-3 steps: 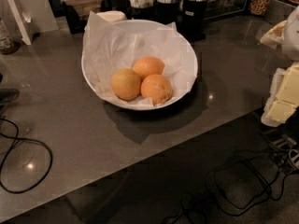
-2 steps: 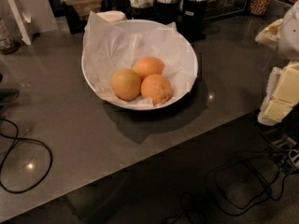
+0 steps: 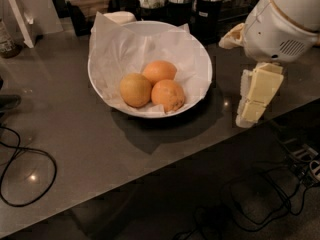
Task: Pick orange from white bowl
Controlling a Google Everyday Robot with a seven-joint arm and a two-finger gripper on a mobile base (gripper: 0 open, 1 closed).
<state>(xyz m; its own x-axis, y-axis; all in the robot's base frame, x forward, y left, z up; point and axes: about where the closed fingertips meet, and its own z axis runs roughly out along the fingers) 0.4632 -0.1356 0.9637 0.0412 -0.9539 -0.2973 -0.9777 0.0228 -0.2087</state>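
The white bowl [image 3: 206,86] sits on the grey counter, lined with crumpled white paper. Three fruits lie in it. The orange [image 3: 168,95], deep orange with dimpled, mottled skin, is at the front right. A duller yellowish-brown fruit [image 3: 135,89] touches it on the left, and a smoother, lighter orange fruit [image 3: 159,71] lies behind. My gripper [image 3: 255,95] hangs cream-coloured below the white arm [image 3: 280,26], to the right of the bowl and outside its rim, above the counter. It holds nothing that I can see.
Dark holders with utensils [image 3: 180,1] stand behind the bowl. A black cable [image 3: 27,176] loops on the counter's left. The counter's front edge runs diagonally from lower left to right, and more cables [image 3: 260,199] lie on the floor below.
The arm and gripper have moved left and further into view, closer to the bowl's right side. The bowl and fruits have not moved.
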